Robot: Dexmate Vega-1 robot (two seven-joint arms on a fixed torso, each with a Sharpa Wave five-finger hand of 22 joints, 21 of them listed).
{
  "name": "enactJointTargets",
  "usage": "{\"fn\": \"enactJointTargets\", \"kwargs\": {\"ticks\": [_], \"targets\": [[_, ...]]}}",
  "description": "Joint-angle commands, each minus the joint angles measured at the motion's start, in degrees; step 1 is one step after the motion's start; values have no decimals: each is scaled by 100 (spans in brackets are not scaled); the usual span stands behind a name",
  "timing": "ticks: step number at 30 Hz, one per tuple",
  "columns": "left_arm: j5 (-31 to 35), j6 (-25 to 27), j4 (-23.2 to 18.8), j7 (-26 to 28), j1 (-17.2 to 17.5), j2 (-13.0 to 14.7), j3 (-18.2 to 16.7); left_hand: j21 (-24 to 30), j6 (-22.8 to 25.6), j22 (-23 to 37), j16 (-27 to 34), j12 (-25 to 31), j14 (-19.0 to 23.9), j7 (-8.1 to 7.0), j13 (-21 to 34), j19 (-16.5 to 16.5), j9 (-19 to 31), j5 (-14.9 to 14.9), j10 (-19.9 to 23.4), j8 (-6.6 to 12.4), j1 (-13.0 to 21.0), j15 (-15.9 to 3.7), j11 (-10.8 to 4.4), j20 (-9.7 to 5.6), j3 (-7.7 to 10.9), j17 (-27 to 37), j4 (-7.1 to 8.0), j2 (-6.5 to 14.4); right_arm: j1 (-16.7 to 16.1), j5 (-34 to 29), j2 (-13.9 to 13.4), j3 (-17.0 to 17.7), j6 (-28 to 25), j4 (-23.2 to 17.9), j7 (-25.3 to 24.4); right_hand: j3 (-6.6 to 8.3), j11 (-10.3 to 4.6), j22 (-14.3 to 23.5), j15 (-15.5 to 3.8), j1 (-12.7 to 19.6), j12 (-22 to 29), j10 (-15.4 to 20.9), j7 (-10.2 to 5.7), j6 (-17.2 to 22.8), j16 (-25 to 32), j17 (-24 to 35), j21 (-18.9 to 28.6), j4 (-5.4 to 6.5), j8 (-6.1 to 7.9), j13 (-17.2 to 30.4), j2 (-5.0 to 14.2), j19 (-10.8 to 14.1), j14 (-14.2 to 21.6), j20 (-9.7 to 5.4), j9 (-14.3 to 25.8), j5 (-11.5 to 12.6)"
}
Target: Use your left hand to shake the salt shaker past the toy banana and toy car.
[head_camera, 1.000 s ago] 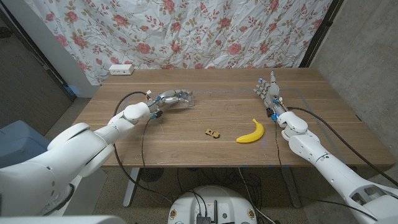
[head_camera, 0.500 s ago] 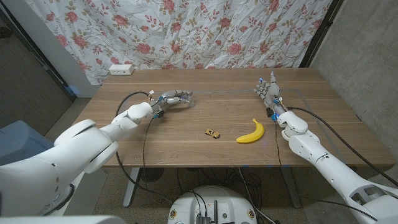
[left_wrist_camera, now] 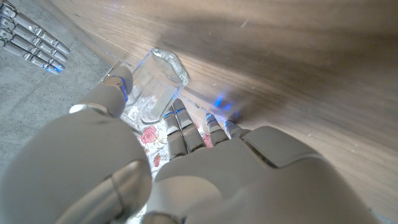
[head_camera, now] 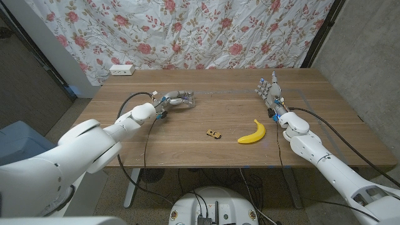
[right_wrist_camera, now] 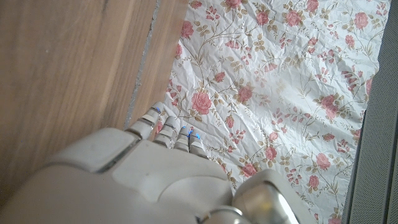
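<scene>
A clear glass salt shaker (head_camera: 187,98) sits at the tips of my left hand (head_camera: 174,99) over the table's back middle. In the left wrist view the shaker (left_wrist_camera: 155,87) is pinched between the thumb and the fingers (left_wrist_camera: 180,127). Whether it touches the wood I cannot tell. Nearer the front lie a small yellow toy car (head_camera: 214,133) and, to its right, a yellow toy banana (head_camera: 252,132). My right hand (head_camera: 269,90) stands at the back right with its fingers spread and nothing in it. It is well clear of the banana.
A white power strip (head_camera: 122,69) lies at the table's back left edge. A floral curtain (head_camera: 187,31) hangs behind the table. Black cables run along both forearms onto the wood.
My left forearm has edged slightly to the right. The hand and the shaker stay almost in place. The right arm, car and banana have not moved.
</scene>
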Motion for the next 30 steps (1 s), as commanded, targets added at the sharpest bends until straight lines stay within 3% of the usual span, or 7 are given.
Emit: {"fn": "enactJointTargets", "kwargs": {"ticks": [1,13,30], "targets": [[13,-204,-194,213,151,69,-38,28,130,25,27,31,104,-12,19,70,32,23,153,68,108,-244,0,-39,-63,16,10,4,-1,-1,0,-1,-1,-2,-2,-6,-4,30,-203,-33,42,-31,54,-8,21,32,35,32,19,20,569,40,-39,-2,21,37],[235,-91,-605,637,367,272,-119,55,575,24,45,26,489,-10,11,412,20,21,613,202,279,-351,1,-115,-219,14,30,44,4,-1,2,-1,2,6,1,-6,-9,30,-198,-33,42,-32,54,-9,22,31,36,32,19,20,569,42,-38,0,20,37],[562,129,-1027,1201,580,337,-163,50,1164,22,60,14,1016,138,-17,807,-22,12,1309,216,415,-432,4,-198,-434,11,61,175,5,-1,3,-1,4,12,5,-7,-5,30,-199,-33,39,-39,49,-7,22,32,35,32,19,20,568,39,-37,-2,20,36]]}}
